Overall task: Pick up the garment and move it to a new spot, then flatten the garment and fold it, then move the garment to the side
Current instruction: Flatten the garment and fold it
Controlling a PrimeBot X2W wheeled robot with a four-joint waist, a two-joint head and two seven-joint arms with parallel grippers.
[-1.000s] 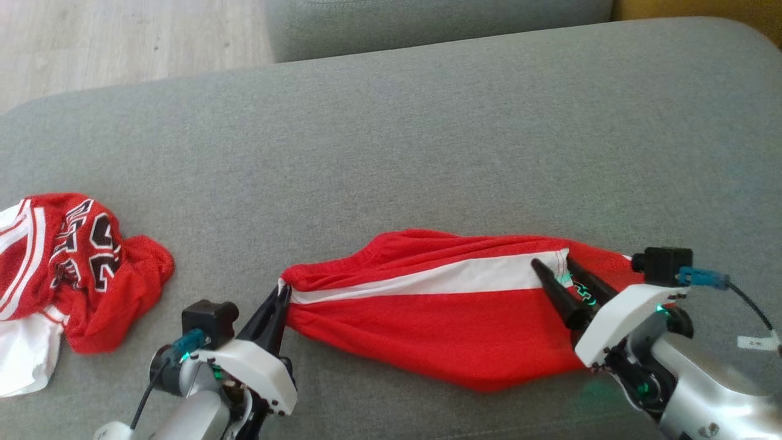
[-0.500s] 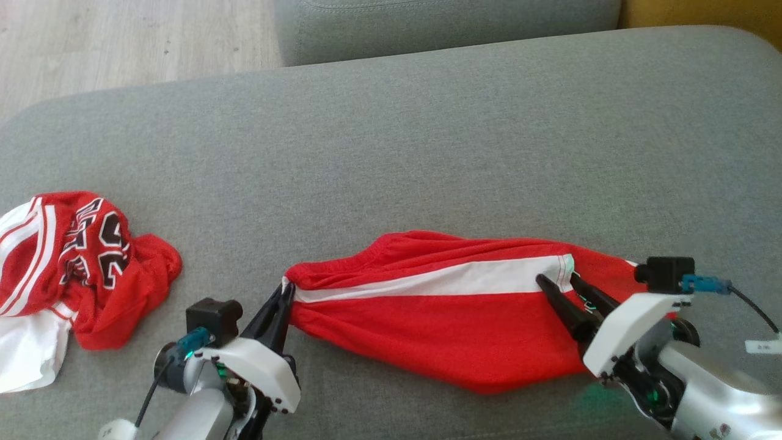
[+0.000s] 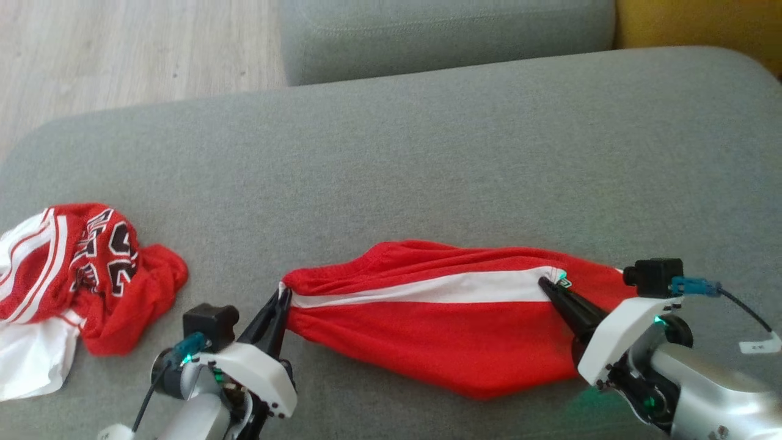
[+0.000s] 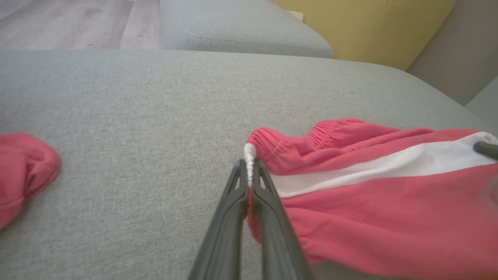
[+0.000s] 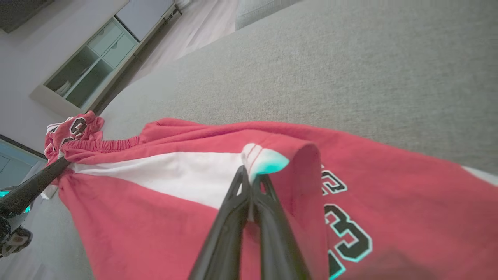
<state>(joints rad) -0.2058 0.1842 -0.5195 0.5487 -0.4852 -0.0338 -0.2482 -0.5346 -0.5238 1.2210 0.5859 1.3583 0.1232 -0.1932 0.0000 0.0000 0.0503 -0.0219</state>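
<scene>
The garment (image 3: 440,330) is a pair of red shorts with a white side stripe, stretched sideways across the grey sofa cushion (image 3: 427,171). My left gripper (image 3: 282,297) is shut on its gathered waistband corner, seen close in the left wrist view (image 4: 249,171) with white trim poking out above the tips. At the other end my right gripper (image 3: 545,283) is shut on the hem of the white stripe, with the folded edge pinched between the fingers (image 5: 251,177). Black numbers (image 5: 346,229) show on the red cloth (image 5: 155,217) beside it.
A second red and white jersey (image 3: 85,275) lies crumpled at the cushion's left edge. Another grey cushion (image 3: 446,30) sits behind, with wood floor (image 3: 122,49) at the far left and a yellow pillow (image 4: 369,27) at the far right.
My right gripper has closed on the stripe's hem; its fingers stood apart before. The head camera has tilted, so the whole scene sits lower. The left gripper keeps its hold.
</scene>
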